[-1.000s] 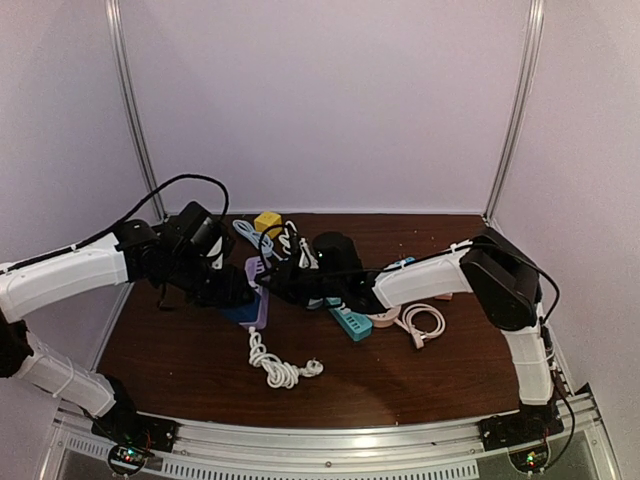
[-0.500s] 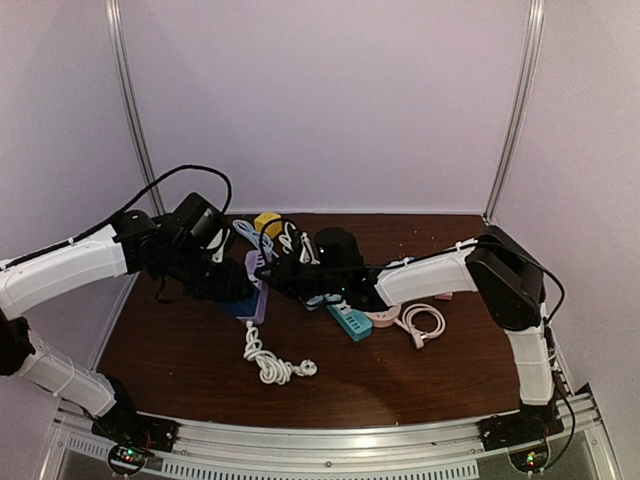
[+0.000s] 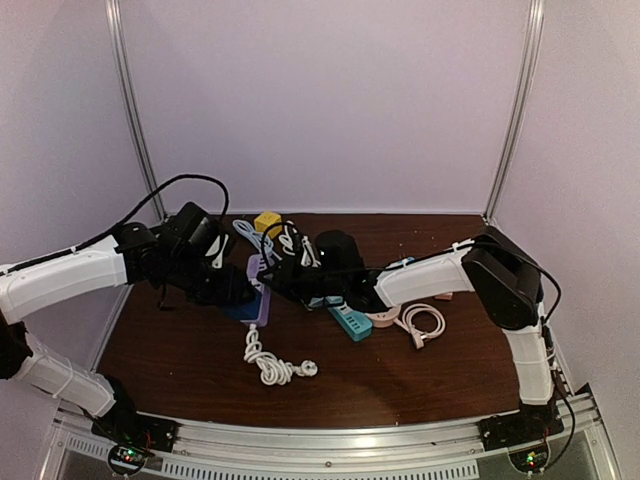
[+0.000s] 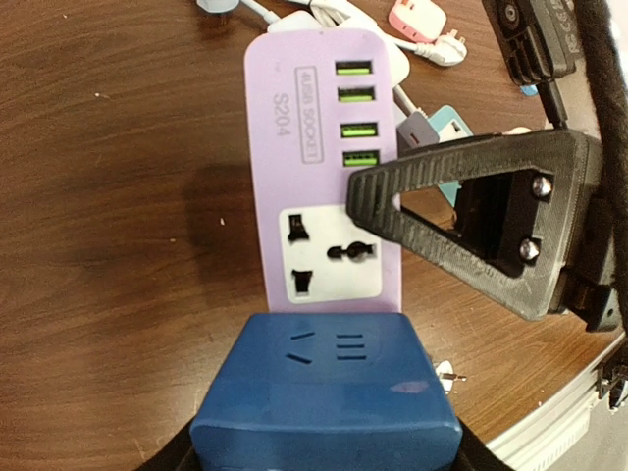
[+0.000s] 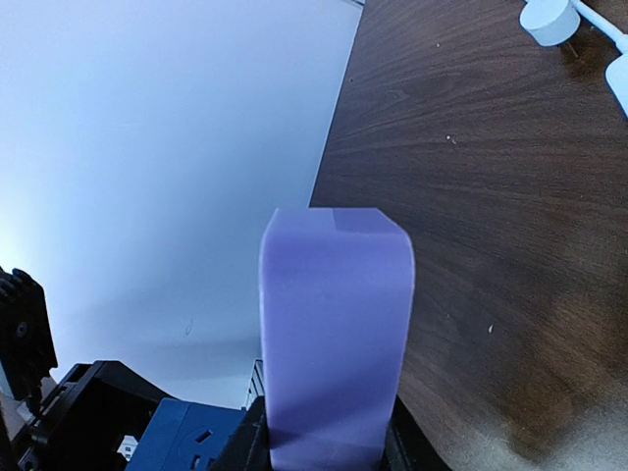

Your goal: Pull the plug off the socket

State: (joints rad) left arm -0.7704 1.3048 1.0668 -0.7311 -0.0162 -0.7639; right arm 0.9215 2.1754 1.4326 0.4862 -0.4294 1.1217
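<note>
Top view: purple power strip (image 3: 262,306) is seen left of centre held above table (image 3: 200,370), long axis front-to-back, USB end pointed to the back, blue plug (image 3: 240,313) at its near end. Left wrist: plug (image 4: 329,383) is clamped betw. left gripper (image 4: 324,437) fingers, covering the near end of the power strip (image 4: 314,167). Right wrist: power strip (image 5: 334,334), seen end-on, is clamped in right gripper (image 5: 329,446).

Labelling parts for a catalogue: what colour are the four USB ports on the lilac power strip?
Bright green; the USB ports show best in the left wrist view.
</note>
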